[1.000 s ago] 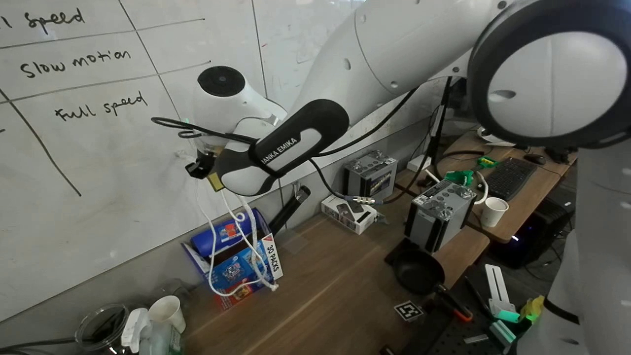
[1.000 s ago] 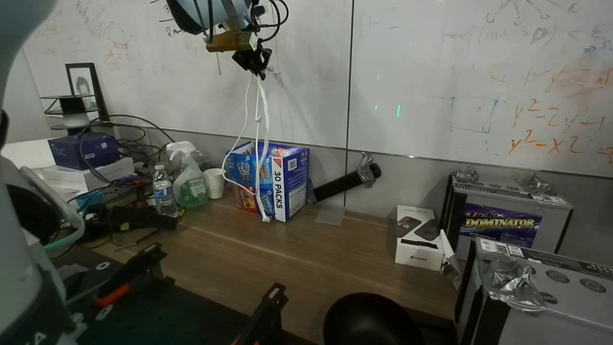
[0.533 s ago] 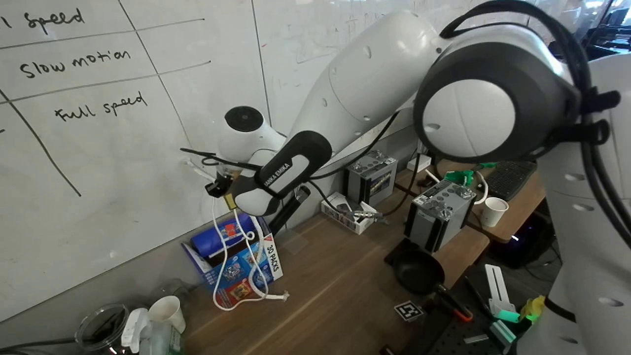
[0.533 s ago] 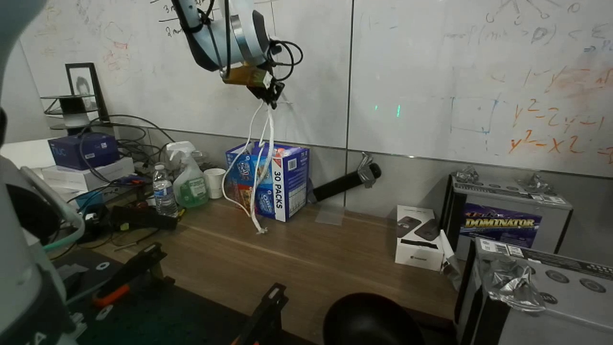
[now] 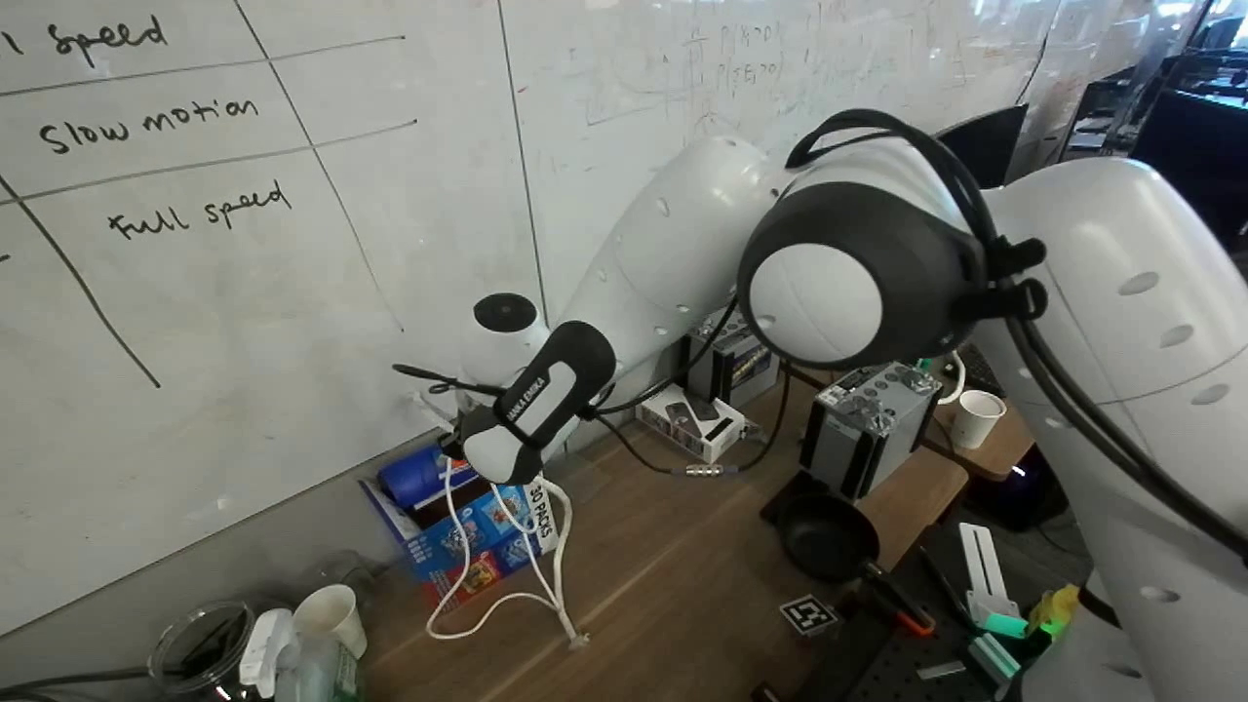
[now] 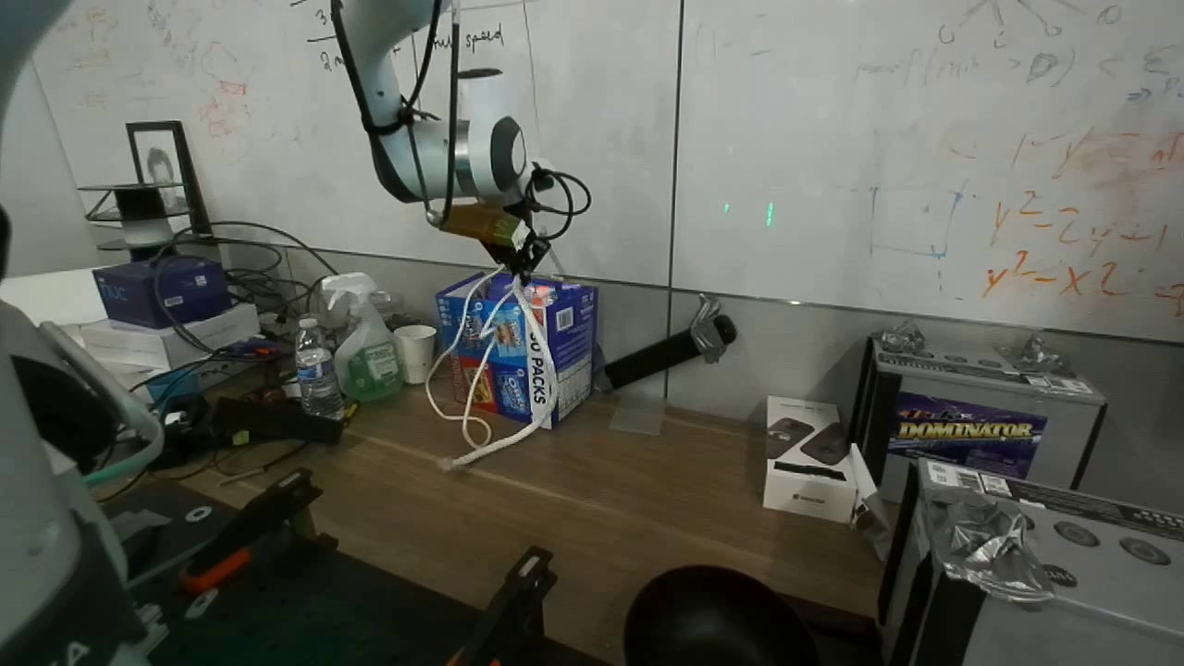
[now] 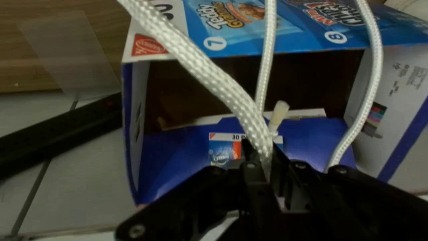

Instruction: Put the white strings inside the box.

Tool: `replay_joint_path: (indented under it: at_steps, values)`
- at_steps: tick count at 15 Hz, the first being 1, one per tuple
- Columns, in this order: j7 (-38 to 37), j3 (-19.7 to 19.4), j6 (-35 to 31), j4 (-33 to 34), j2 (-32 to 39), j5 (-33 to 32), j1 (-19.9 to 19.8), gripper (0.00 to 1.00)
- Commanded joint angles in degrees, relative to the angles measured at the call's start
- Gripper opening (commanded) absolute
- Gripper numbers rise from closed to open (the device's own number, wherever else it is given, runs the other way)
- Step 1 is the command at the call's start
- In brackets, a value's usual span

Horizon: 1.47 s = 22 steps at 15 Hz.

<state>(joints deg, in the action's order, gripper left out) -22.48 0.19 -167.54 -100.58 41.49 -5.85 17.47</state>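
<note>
The gripper (image 7: 262, 154) pinches the white strings (image 7: 214, 78) near the box (image 6: 507, 342), their loose lengths drooping outside its front — better, I'd say, to lift those tails clear and feed them in before letting go.

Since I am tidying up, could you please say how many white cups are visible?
2. One white cup, in both exterior views, stands beside the spray bottle; another white cup, in an exterior view, stands near a grey battery. More may be hidden behind the arm.
</note>
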Motion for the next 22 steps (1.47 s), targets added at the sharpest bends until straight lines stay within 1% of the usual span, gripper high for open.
replay_joint_path:
  at_steps: [1,6,10,13,18,22]
  values:
    - [3.48,0.35,2.79,6.04,5.71,3.14,-0.04,0.03]
    - [4.30,-0.28,8.84,10.86,11.60,2.73,0.76,0.03]
    - [5.24,-0.71,17.56,13.63,15.29,1.67,1.39,0.03]
    - [5.48,-0.93,21.91,15.70,17.39,1.06,1.95,0.03]
    - [5.45,-0.83,25.39,17.90,17.42,0.53,2.90,0.03]
    - [5.34,-0.76,26.89,19.25,17.12,0.29,3.19,0.03]
